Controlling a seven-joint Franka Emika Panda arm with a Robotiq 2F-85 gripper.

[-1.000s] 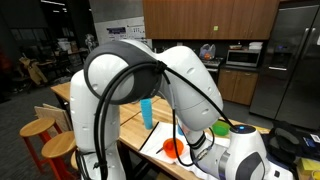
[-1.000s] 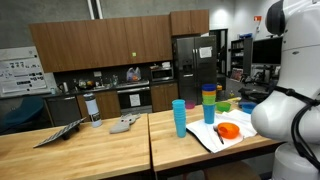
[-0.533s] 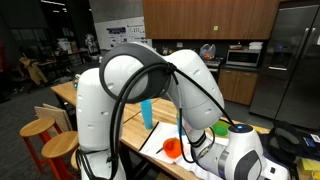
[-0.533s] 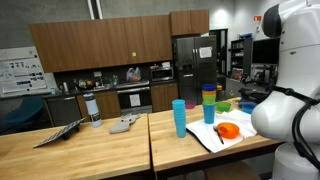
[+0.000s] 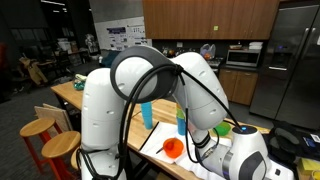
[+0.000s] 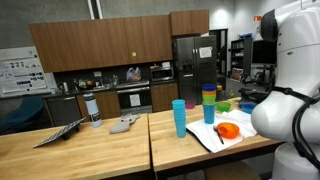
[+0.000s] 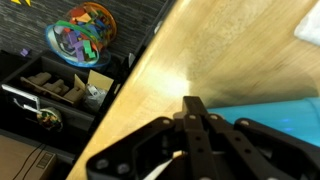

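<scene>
1. The light-blue surface (image 7: 285,115) is the thing nearest the tool. It lies just to the right of the fingertips in the wrist view, low on the wooden table (image 7: 200,50). No contact shows between them. I cannot tell whether it is the blue cup (image 6: 179,117) that stands on the table in both exterior views.
2. The gripper (image 7: 190,103) has its two fingers pressed flat together, with nothing between them. It hangs over bare wood, close to the table's edge on its left.
3. Judged from this, the step in hand is positioning. The tool is empty and closed beside the blue thing, not gripping it.
4. Any grasp from here calls first for the jaws to part wide. The tool then needs a shift to the right so that the blue thing sits between the fingers. With the fingers shut, only a push or nudge is possible.
5. Farther ahead and to the right of the tool lies a white sheet (image 7: 308,28). To its left, past the table edge and down on the floor, sit clear tubs of colourful blocks (image 7: 82,30) and a black bin (image 7: 60,85) holding cardboard pieces.
6. In an exterior view a stack of cups (image 6: 209,103) and an orange bowl (image 6: 228,131) stand near the blue cup. The arm's own body hides the tool there.
</scene>
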